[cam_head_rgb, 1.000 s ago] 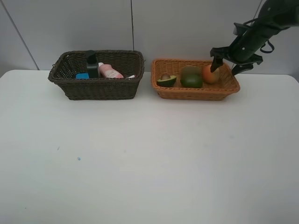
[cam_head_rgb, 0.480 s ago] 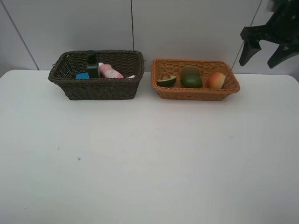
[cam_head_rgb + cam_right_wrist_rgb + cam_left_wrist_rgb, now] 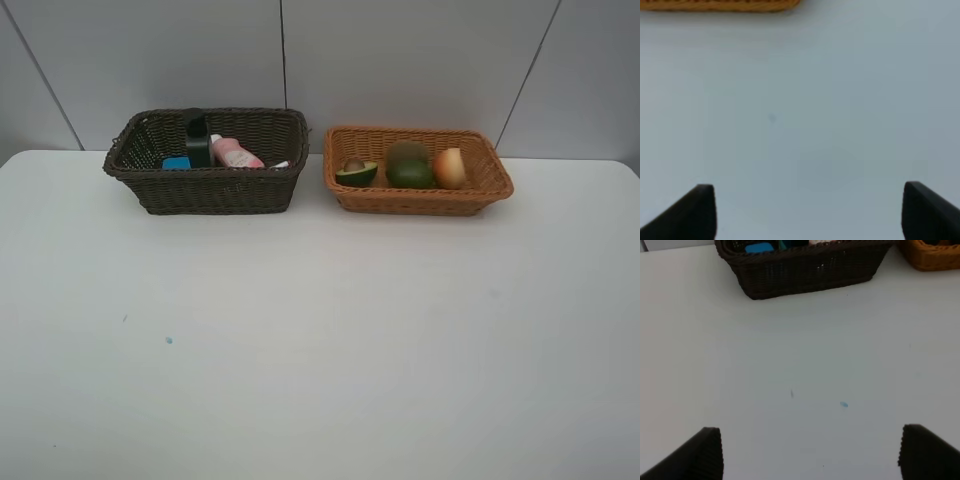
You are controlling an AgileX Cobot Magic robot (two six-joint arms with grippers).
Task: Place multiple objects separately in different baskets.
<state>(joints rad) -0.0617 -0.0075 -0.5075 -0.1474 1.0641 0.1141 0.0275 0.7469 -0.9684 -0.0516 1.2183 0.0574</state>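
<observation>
The dark brown basket (image 3: 150, 190) at the back left holds the dark pump bottle (image 3: 197, 140), the pink bottle (image 3: 238, 153), a blue-topped item (image 3: 176, 162) and the tip of the white marker (image 3: 280, 164). The light orange basket (image 3: 420, 199) beside it holds the halved avocado (image 3: 356, 172), a green round fruit (image 3: 408, 166) and the orange-red fruit (image 3: 450, 167). Neither arm shows in the high view. My left gripper (image 3: 810, 452) is open and empty over bare table before the dark basket (image 3: 805, 272). My right gripper (image 3: 807, 210) is open and empty, the orange basket's edge (image 3: 715, 5) beyond it.
The white table (image 3: 320, 330) carries a small blue speck (image 3: 168, 340) and a faint mark (image 3: 125, 318) at the front left. A grey panelled wall stands behind the baskets.
My right arm let go of the orange-red fruit in the orange basket, lifted away to the upper right, and has left the high view. The fruit has rolled in the basket.
</observation>
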